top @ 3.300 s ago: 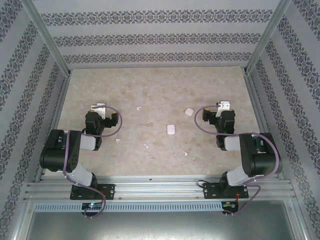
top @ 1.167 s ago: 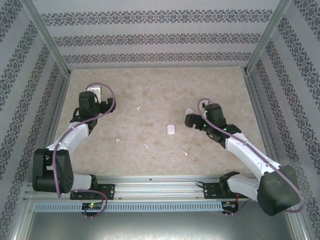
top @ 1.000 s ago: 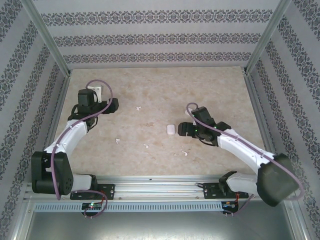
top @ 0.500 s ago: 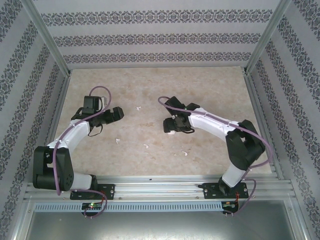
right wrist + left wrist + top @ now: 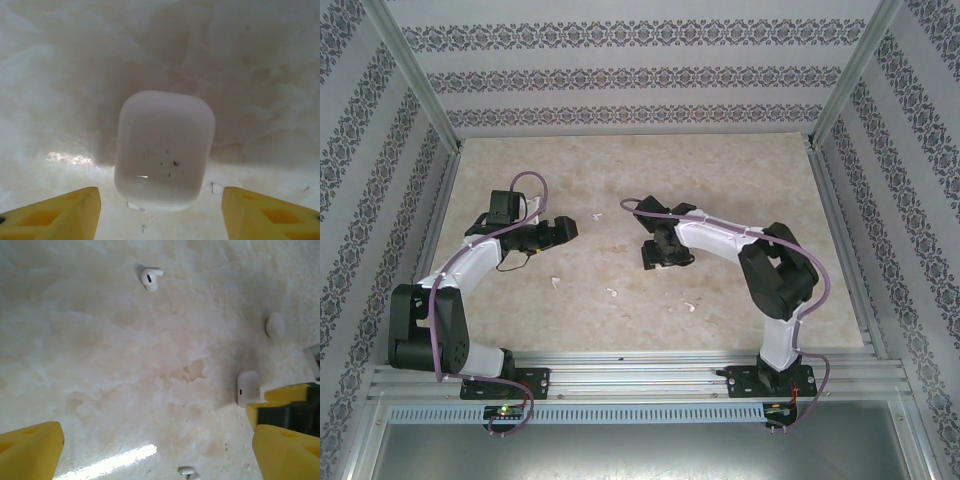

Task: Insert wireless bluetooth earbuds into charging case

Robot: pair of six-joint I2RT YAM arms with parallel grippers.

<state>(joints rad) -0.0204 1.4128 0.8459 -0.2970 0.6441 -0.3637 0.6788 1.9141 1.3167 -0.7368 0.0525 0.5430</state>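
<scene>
Right fingers [image 5: 55,212] swung left; the charging case [image 5: 164,150] lies between them.

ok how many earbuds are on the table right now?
4 on the table: an earbud far, left of centre; another near-left; another near-centre; the last near, right of centre. The right arm could hide more.

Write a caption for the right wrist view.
White charging case on the pale table, its near end between the open jaws of the right gripper.
</scene>
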